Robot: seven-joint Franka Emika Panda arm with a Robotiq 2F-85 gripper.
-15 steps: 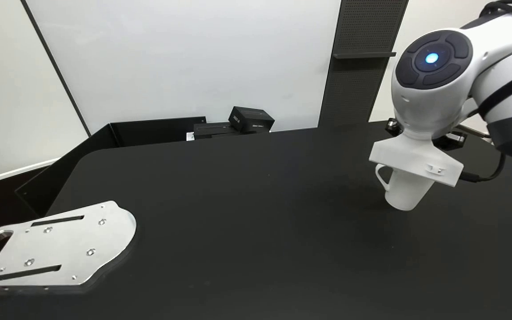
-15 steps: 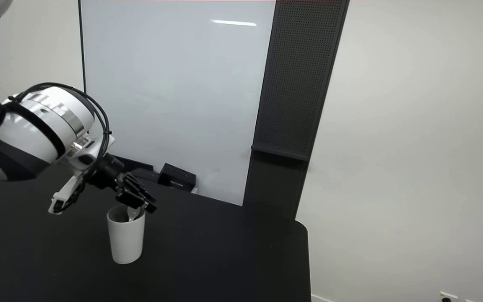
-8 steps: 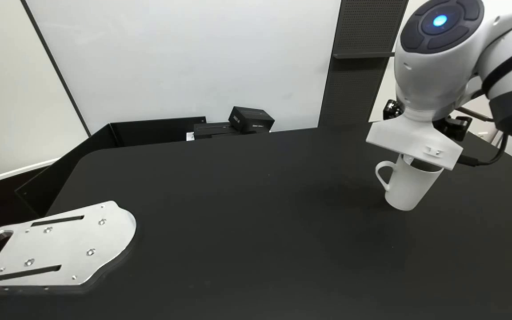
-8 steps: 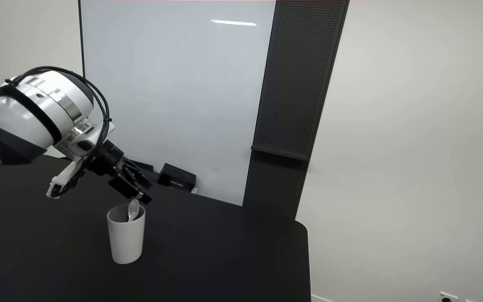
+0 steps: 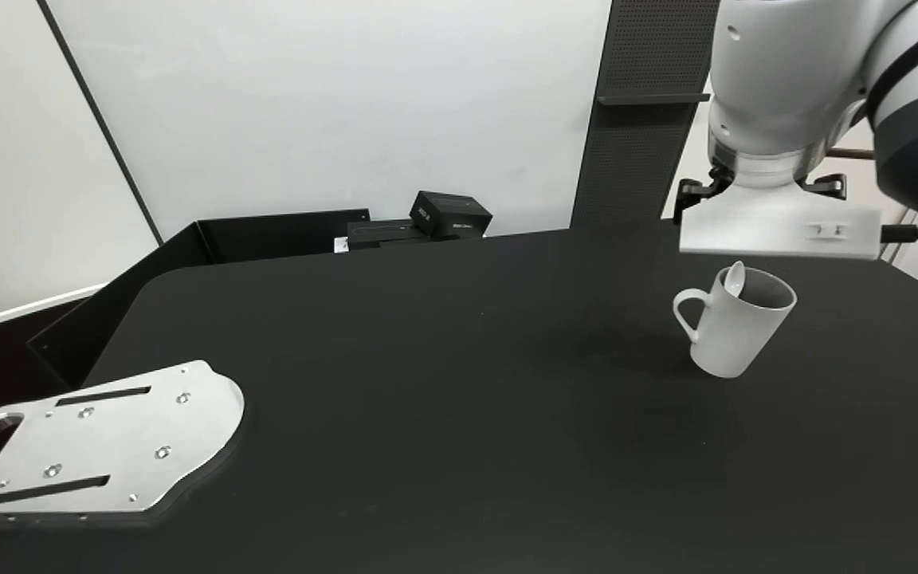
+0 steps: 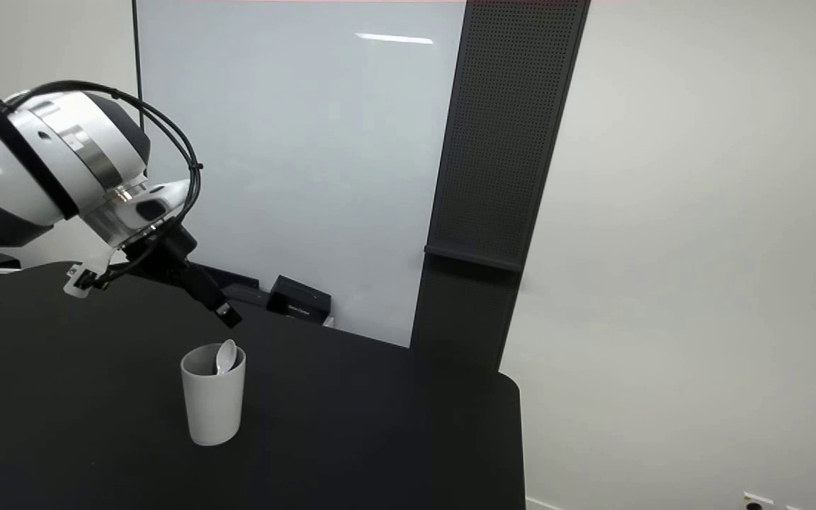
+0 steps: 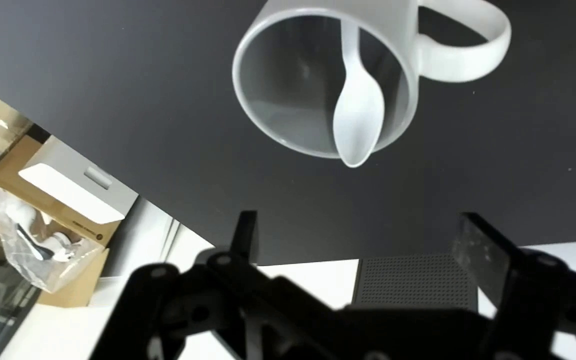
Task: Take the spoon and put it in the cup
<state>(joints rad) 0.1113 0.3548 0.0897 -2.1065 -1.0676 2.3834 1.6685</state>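
The white spoon (image 7: 360, 115) stands inside the white cup (image 7: 325, 147), bowl end up and leaning on the rim near the handle side. Its tip rises just above the rim in both exterior views, where the spoon (image 5: 735, 281) and the upright cup (image 6: 213, 411) show on the black table. My gripper (image 7: 359, 217) is open in the wrist view, fingers wide apart and nothing between them. In an exterior view the gripper (image 6: 229, 316) hangs a little above the cup, apart from the spoon. The lower end of the spoon is hidden by the cup wall.
A silver metal plate (image 5: 124, 446) lies at the table's left side in an exterior view. Black boxes (image 5: 451, 215) stand behind the far edge. A cardboard box (image 7: 75, 285) shows beyond the table edge in the wrist view.
My gripper has opened and let go of the spoon, then risen away from the cup, its wrist tilting. Cup has not moved; the spoon stays leaning inside it.
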